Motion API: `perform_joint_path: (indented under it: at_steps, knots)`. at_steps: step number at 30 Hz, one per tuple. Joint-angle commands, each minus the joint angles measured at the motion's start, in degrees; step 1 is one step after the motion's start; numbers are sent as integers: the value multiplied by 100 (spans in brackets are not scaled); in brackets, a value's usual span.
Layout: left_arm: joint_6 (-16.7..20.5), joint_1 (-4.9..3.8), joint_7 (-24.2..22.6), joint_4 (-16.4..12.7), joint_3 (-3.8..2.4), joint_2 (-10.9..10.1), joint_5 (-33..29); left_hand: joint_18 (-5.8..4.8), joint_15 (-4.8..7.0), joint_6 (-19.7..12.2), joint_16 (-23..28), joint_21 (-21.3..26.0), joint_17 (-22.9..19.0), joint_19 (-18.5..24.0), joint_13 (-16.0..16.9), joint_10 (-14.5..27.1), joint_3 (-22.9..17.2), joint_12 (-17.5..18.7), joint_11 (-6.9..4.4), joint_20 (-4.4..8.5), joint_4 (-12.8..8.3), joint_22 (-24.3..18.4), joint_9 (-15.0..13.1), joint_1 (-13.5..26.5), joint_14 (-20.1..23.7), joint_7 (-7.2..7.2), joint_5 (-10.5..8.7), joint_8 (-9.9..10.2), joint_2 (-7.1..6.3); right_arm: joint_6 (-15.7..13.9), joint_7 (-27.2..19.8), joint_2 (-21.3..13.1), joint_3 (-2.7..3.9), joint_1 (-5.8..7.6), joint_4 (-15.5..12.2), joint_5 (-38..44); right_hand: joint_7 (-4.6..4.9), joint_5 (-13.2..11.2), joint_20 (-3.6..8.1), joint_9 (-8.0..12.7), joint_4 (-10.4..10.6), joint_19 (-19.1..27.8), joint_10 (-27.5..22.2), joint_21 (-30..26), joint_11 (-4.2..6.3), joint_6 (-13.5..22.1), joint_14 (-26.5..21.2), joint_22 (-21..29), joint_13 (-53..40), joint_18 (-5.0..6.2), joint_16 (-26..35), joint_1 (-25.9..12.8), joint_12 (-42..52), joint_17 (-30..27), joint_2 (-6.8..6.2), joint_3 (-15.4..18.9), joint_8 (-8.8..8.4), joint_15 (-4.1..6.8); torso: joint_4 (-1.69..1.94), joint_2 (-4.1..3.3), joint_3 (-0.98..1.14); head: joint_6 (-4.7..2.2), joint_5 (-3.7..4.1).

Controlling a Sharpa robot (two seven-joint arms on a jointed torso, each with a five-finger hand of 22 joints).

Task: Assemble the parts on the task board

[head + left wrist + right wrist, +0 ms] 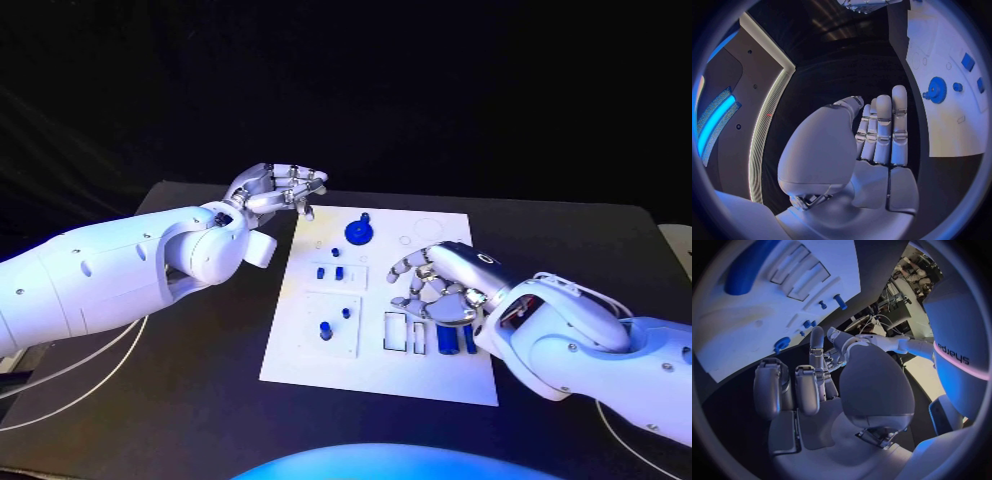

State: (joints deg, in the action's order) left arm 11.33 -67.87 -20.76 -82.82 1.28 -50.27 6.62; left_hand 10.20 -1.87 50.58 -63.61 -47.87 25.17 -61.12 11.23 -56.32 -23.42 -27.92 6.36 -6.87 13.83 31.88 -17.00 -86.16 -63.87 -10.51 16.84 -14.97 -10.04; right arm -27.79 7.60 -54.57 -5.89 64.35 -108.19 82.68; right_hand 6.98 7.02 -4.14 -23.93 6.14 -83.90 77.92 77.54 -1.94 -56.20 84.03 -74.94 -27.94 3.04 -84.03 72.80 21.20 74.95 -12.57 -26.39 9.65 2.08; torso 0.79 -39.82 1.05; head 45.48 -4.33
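Head view: both hands [283, 187] [433, 282] empty above task board [378, 372].

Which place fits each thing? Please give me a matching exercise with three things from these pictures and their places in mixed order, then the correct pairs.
Things:
1. left hand
2. right hand
3. blue gear

Places:
A. lies on the far part of the task board
B. over the board's right half, holding nothing
C. beyond the board's far left corner, over the black table

Pairs: 1-C, 2-B, 3-A
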Motion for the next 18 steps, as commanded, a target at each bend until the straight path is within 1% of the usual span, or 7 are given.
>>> perform_joint_path:
  at_steps: [1, 2, 4, 6, 9, 12, 18]
  knots:
    - [-75, 1, -43, -20, 5, -2, -26, 37, -2, -38, 26, 38, -9, -6, 9, 34, -23, -12, -4, 1, 0, -8, 8, 58, 53, -3, 29, -37, -7, 268, -189, -357, -4, 75, -162, -1305, -14, 107, 54, 12, 127, -297, 103, 220, -19, 9, 366, -1092, -2990, -94, -103, -51, 3199, 180, 148, 219, 140, 29, -48, 29, -8, -38, 140]
    - [-73, 1, -42, -23, 9, -6, -26, 37, -3, -40, 25, 43, -12, -7, 12, 42, -33, -24, -5, 0, -4, -11, 8, 69, 55, -2, 27, -42, -11, 330, -145, -503, -6, 97, -211, -1394, -13, 139, 13, -14, 149, -327, 276, 308, 1, 79, 390, -1136, -4053, -118, -165, -35, 4396, 307, 165, 289, 239, 32, -56, 32, -7, -43, 161]
    - [-72, 0, -41, -29, 16, -12, -26, 37, -3, -40, 25, 43, -12, -7, 12, 42, -33, -24, -5, 0, -4, -11, 8, 69, 55, -2, 27, -42, -11, 431, -14, -731, -17, 126, -280, -1477, 15, 135, 18, -107, 255, -391, 661, 512, -41, 173, 428, -1229, -5280, -152, -267, -94, 5802, 534, 228, 411, 477, -19, -80, 37, -8, -48, 205]
    - [-73, 0, -41, -36, 21, -13, -26, 37, -3, -40, 25, 43, -12, -7, 12, 42, -33, -24, -5, 0, -4, -11, 8, 69, 55, -2, 27, -42, -11, 534, 155, -920, -38, 142, -334, -1461, 33, 130, 8, -157, 316, -452, 831, 710, -57, 276, 458, -1309, -5634, -192, -336, -138, 6215, 703, 224, 498, 602, -41, -101, 42, -9, -50, 245]
    - [-77, 0, -41, -51, 26, -10, -26, 37, -3, -40, 25, 43, -12, -7, 12, 42, -33, -24, -5, 0, -4, -11, 8, 69, 55, -2, 27, -42, -11, 687, 459, -1162, -79, 149, -408, -1347, 55, 115, -12, -209, 396, -528, 936, 963, -78, 409, 488, -1405, -5826, -244, -405, -199, 6439, 883, 207, 605, 734, -60, -117, 51, -14, -22, 410]
    - [-80, 0, -39, -64, 29, -11, -26, 37, -3, -40, 25, 43, -12, -7, 12, 42, -33, -24, -5, 0, -4, -11, 8, 69, 55, -2, 27, -42, -11, 809, 762, -1335, -115, 140, -478, -1172, 62, 125, -20, -236, 455, -610, 961, 1246, -87, 489, 502, -1506, -5875, -304, -437, -237, 6495, 969, 203, 671, 811, -69, -126, 59, -21, -9, 503]
    - [-82, 0, -36, -71, 34, -10, -27, 37, -3, -39, 25, 44, -13, -7, 13, 42, -37, -29, -6, 0, -8, -12, 8, 70, 56, 0, 27, -44, -12, 937, 1352, -1457, -165, 37, -606, -805, 57, 136, -30, -286, 629, -610, 968, 1246, -89, 604, 510, -1506, -5902, -304, -460, -360, 6526, 1027, 179, 854, 998, -75, -135, 60, -29, 15, 590]
